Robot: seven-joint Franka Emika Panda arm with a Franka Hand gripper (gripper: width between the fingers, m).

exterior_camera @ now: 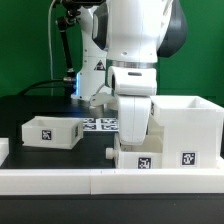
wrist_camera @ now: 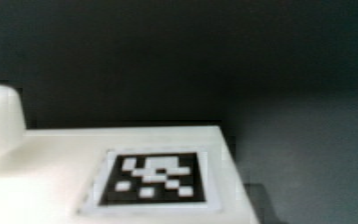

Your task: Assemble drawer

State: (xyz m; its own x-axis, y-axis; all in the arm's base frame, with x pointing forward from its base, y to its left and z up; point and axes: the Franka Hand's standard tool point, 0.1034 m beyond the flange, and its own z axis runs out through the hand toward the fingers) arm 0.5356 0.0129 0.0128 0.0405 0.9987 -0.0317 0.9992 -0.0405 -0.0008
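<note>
Presently: housing (exterior_camera: 190, 122) upright on black table (exterior_camera: 20, 110). One tray (exterior_camera: 50, 132) well apart from housing, toward exterior view's left. Second tray (exterior_camera: 140, 158) just beside housing, same side, under gripper (exterior_camera: 135, 142). Fingers hidden behind arm; spread cannot be told. Marker board (exterior_camera: 98, 124) behind housing line, rail (exterior_camera: 60, 180) in front. Wrist view: tag (wrist_camera: 155, 180) on white surface.

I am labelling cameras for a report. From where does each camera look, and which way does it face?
Exterior view: off the arm, looking level across the table at the arm, the small tray and the big box; the arm fills the middle.
Wrist view: on the wrist, looking down at a tagged white part; no sure robot part shows.
Shared: probably that tagged part, below the wrist.
</note>
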